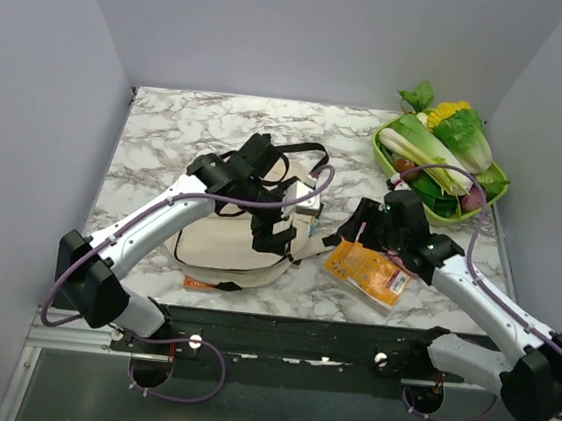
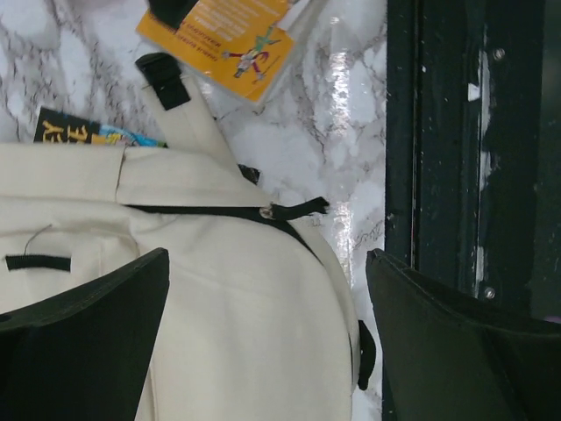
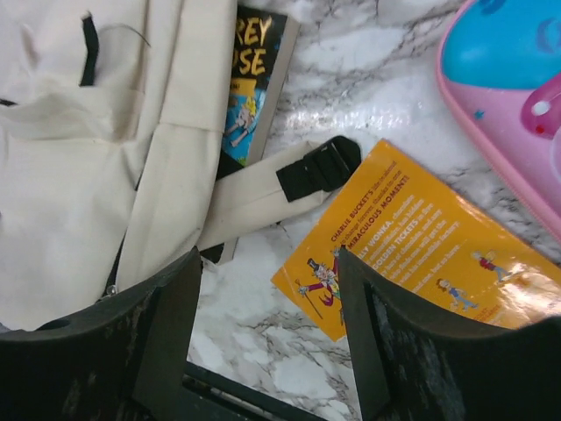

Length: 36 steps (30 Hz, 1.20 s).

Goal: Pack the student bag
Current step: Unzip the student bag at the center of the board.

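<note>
Black fingers point(image 2: 88, 333) of the left pincer point(image 2: 267, 263) fill the lower corners of the left wrist view. They stand spread very wide, and nothing is held between them. Directly under this pincer lies the bag point(image 2: 245, 342), flat on the bench point(image 2: 351, 114). Its cream cloth runs from below the finger on the left of the view across the gap, while the other finger hangs over the black rail point(image 2: 456, 175) at the edge of the bench. Just ahead of the fingertips a black zip point(image 2: 219, 212) crosses the bag. Farther ahead, a corner of a dark book point(image 2: 79, 133) comes out from under the bag. An orange book point(image 2: 232, 39) lies beyond it, apart from the bag.

The right pincer point(image 3: 270, 263) is open too, less wide, and it grips nothing; bare bench shows between its fingers. The bag is to the left of this pincer, partly below the finger on that side. A cream strap point(image 3: 254, 197) with a black buckle point(image 3: 320, 165) lies just ahead of the gap. The buckle is close to the orange book, which lies ahead of the other finger. The dark book is ahead and to the left, partly covered by the bag. A pink and blue case point(image 3: 508, 88) is ahead at the far right. Well beyond the right pincer, in the far corner of the bench, stands a green basket point(image 1: 488, 197) of vegetables.
</note>
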Tool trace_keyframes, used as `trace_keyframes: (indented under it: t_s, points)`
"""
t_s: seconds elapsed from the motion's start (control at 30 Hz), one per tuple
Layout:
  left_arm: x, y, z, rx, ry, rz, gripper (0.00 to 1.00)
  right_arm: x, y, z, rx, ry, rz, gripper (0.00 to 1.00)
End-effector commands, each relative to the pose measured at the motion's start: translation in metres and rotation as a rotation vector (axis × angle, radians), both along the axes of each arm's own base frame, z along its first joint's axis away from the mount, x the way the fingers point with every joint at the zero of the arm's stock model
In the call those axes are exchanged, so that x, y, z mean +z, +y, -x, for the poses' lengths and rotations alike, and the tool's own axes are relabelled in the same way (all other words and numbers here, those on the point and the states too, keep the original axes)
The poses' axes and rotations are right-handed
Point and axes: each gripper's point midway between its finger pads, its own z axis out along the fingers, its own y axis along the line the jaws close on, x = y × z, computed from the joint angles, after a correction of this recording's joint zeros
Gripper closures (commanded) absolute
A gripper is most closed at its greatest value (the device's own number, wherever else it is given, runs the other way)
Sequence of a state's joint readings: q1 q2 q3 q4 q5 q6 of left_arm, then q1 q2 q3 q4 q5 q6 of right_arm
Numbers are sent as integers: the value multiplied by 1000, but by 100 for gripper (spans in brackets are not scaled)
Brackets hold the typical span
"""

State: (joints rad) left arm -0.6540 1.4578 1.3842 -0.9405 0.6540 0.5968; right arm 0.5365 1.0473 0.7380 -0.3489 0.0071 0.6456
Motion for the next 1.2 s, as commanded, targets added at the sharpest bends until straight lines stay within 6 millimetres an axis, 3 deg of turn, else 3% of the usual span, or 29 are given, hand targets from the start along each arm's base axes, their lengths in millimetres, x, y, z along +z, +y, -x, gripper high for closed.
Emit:
trace_keyframes:
  t_s: [0.0, 0.2, 0.47, 0.7, 0.8, 1.03, 1.17]
  points:
    - [-5, 8, 31, -223, -154, -19, 1, -15, 19, 13, 103, 152, -15, 28]
    - [-24, 4, 44, -295, -150, 12, 1, -12, 31, 8, 118, 148, -72, 27]
    - [-38, -18, 19, -263, -182, 35, 1, -6, 31, 8, 116, 126, -88, 27]
    - [-48, -31, 20, -286, -138, 51, 2, -9, 31, 10, 113, 136, -89, 28]
    - [-52, -32, 24, -298, -119, 50, 5, -11, 30, 10, 114, 139, -86, 29]
    - [-56, -30, 32, -321, -83, 51, 26, -13, 34, 10, 122, 148, -94, 30]
    - [-61, -32, 32, -319, -75, 46, 31, -12, 34, 9, 124, 147, -98, 30]
